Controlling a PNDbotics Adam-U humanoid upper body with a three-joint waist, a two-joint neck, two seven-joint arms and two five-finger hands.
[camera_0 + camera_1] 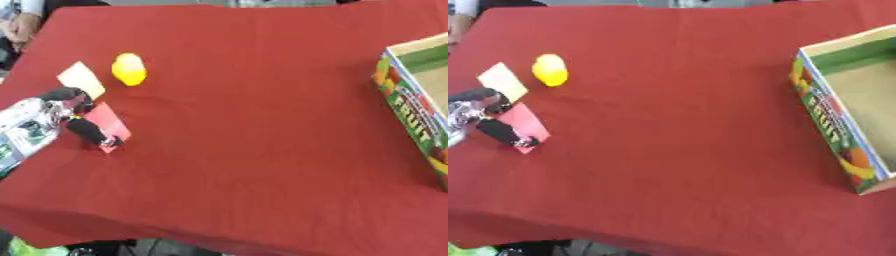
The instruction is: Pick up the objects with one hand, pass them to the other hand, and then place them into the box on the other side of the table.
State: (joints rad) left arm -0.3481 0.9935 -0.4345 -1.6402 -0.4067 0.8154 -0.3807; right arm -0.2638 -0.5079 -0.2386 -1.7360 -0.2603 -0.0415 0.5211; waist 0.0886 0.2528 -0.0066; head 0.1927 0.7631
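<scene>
My left hand (48,114), black with a silver wrist, comes in from the left edge. One black finger (89,132) lies straight across a pink block (111,119), and another (64,94) reaches toward a flat cream card (81,78) just behind it. The card lies flat on the red cloth. A rounded yellow object (129,69) stands a little beyond the block and the card, apart from the hand. The open cardboard box (826,112) with fruit print sits at the right edge, and its inside looks bare. My right hand shows in neither view.
The red tablecloth (254,150) covers the whole table, and its front edge runs along the bottom of the view. A wide stretch of cloth lies between the block and the box.
</scene>
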